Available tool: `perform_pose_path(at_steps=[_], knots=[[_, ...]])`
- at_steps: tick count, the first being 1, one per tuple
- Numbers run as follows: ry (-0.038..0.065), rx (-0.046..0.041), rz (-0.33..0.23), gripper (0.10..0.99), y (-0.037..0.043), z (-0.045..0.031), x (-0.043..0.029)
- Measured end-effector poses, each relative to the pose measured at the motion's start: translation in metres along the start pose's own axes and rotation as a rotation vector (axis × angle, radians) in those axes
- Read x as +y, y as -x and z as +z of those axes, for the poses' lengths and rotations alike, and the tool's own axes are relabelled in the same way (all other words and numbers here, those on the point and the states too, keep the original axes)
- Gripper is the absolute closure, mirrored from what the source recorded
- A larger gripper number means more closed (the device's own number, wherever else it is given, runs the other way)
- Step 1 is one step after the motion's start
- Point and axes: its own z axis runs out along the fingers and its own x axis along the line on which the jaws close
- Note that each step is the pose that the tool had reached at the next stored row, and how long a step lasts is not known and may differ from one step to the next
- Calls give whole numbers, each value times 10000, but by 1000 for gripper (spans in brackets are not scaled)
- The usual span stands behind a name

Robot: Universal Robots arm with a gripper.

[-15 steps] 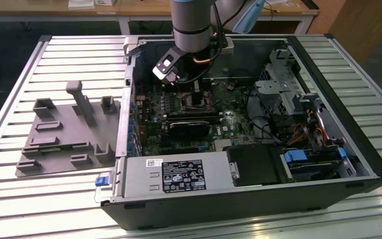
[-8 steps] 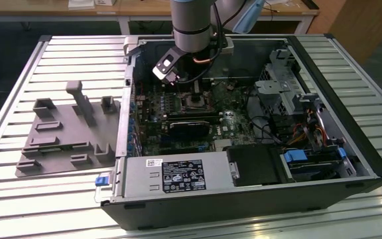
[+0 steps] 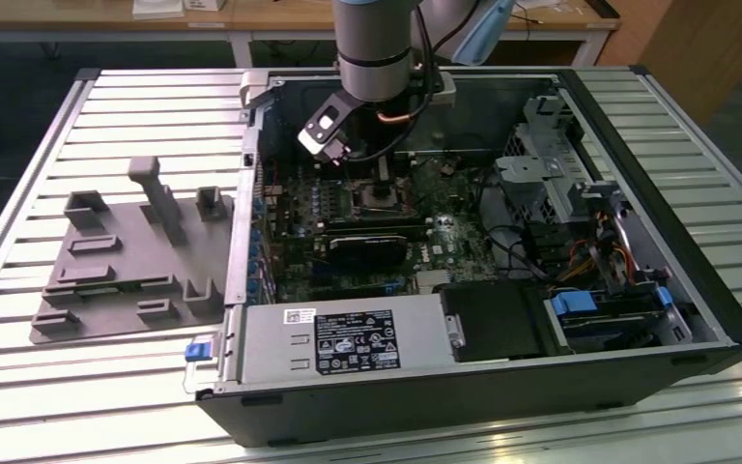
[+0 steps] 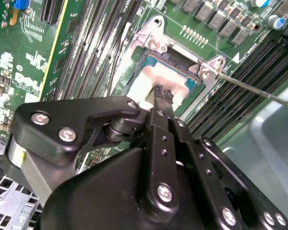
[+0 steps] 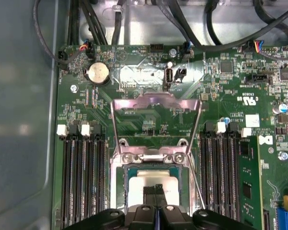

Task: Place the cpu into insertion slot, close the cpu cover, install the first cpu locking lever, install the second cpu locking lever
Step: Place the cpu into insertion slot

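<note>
1 arm (image 3: 374, 48) is seen reaching down into an open computer case (image 3: 474, 411), which is laid on its side on a slatted table (image 3: 36, 145). The gripper (image 3: 377, 179) is held low over the middle of the green board. A grey moulded tray (image 3: 113, 280) is set on the table at the exterior view's left of the case, well apart from the gripper.

In the first wrist view the cpu (image 5: 156, 177) is seen seated flat inside the slot (image 5: 117, 179), pale face up. The gripper (image 5: 156, 189) is brought down over the middle of that face. Its 2 fingers are pressed together with nothing caught between them. Whether the tips touch the cpu cannot be told. In the second wrist view the same closed tips of the gripper (image 4: 162, 94) are seen just above the cpu (image 4: 144, 79).

The cover (image 5: 156, 101) is swung up on its hinge at the far edge of the slot. It is stood open, and the board is seen through its window. 1 thin lever (image 4: 259, 91) is seen running out from a corner bracket of the slot, across the memory slots (image 4: 259, 62). 2 banks of these slots are set either side of the cpu. A coin cell (image 5: 98, 74) is mounted on the board beyond the cover.
</note>
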Motion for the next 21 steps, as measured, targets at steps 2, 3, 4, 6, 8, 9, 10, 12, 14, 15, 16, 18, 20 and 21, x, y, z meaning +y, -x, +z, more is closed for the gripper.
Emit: perform_pose_path(at_steps=[2,3,4,6,8,9,10,12,14,15,16,18,20,21], knots=[[1,0,1,984,0,2,16],[1,0,1,984,0,2,17],[1,0,3,984,0,2,17],[0,-2,3,984,-1,-9,18],[1,0,2,984,-1,-35,21],[2,0,2,984,-1,-51,23],[2,0,2,984,-1,-66,25],[7,2,1,984,-2,-104,29],[12,-1,1,984,-2,-155,35],[22,2,2,984,-2,-181,37],[29,1,2,984,-2,-212,40],[47,2,1,984,-3,-282,48],[62,2,1,984,-3,-347,55],[69,2,1,984,-3,-380,59]])
